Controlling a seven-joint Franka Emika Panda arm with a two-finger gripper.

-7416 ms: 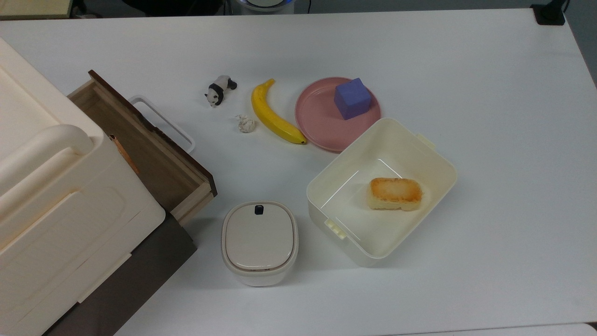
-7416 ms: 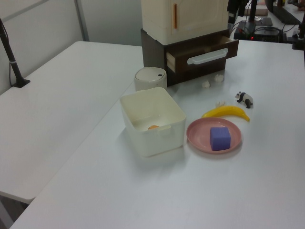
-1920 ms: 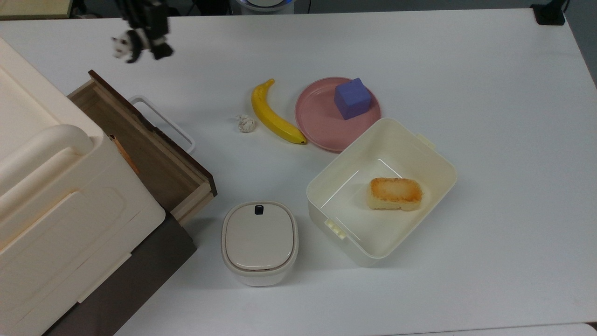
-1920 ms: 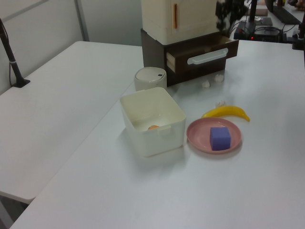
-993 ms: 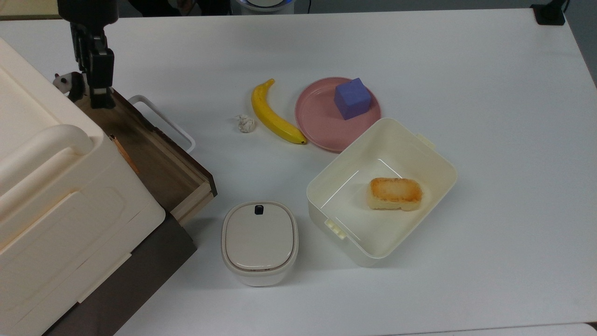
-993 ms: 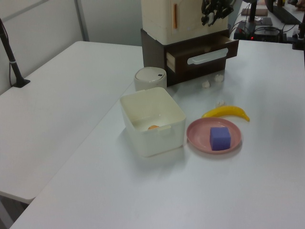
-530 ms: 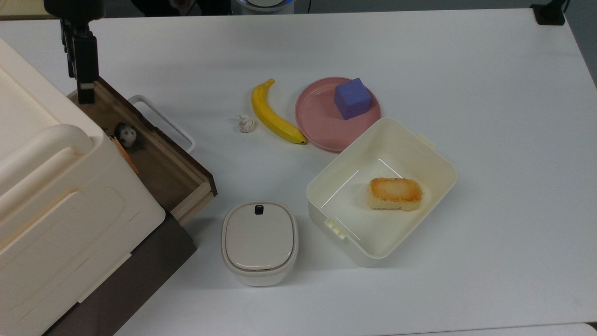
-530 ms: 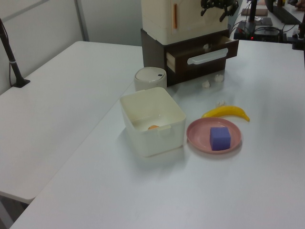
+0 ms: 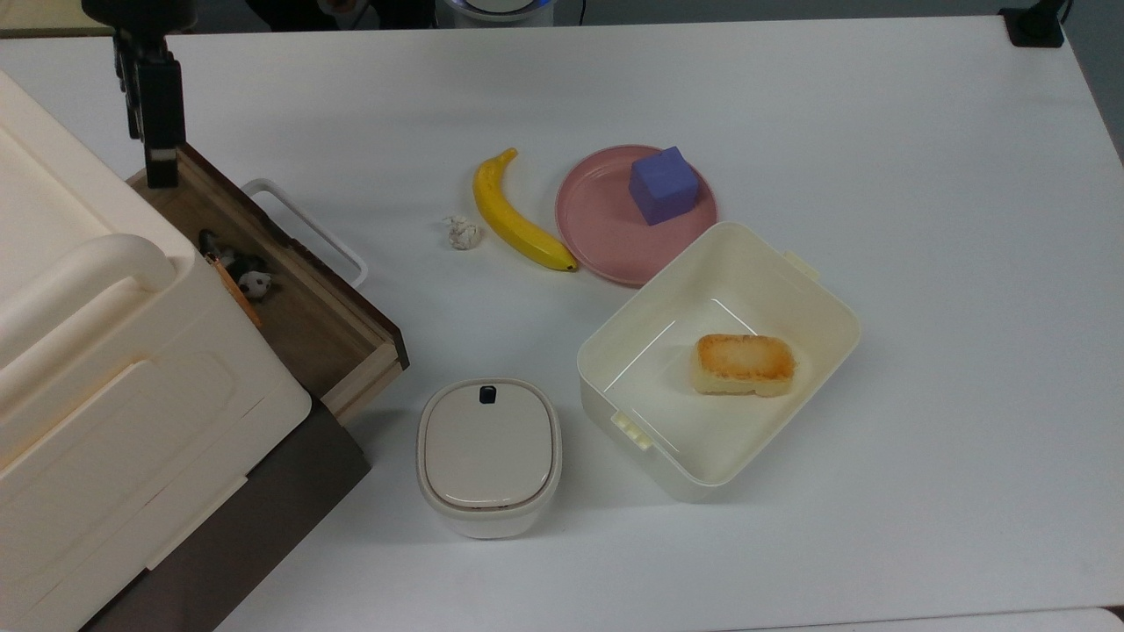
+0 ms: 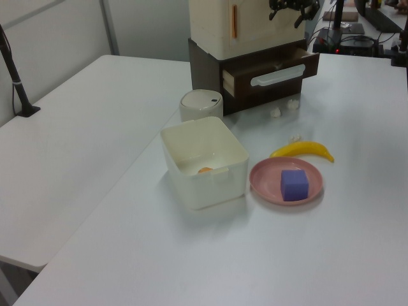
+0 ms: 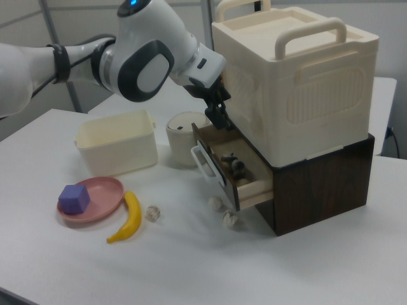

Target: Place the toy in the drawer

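The toy (image 9: 237,267), a tiny black-and-white panda, lies on its side on the floor of the open wooden drawer (image 9: 309,326), close to the cabinet. In the right view the toy (image 11: 234,164) rests inside the drawer (image 11: 255,188), behind its white loop handle (image 11: 202,164). My gripper (image 9: 151,156) hangs open and empty above the drawer's far end, at the top view's upper left. The left view shows the gripper (image 10: 287,14) above the drawer (image 10: 268,71), fingers spread. In the right view the gripper (image 11: 219,117) points down at the drawer's back corner.
A cream storage box (image 9: 79,369) sits on the brown cabinet. On the table lie a banana (image 9: 518,218), a paper ball (image 9: 463,233), a pink plate (image 9: 597,237) with a purple cube (image 9: 663,184), a cream bin (image 9: 821,294) holding bread (image 9: 745,364), and a lidded container (image 9: 488,455).
A second ago my gripper held the toy over the drawer's far end. It let go, the toy dropped into the drawer and rolled a little, and the gripper stays open above.
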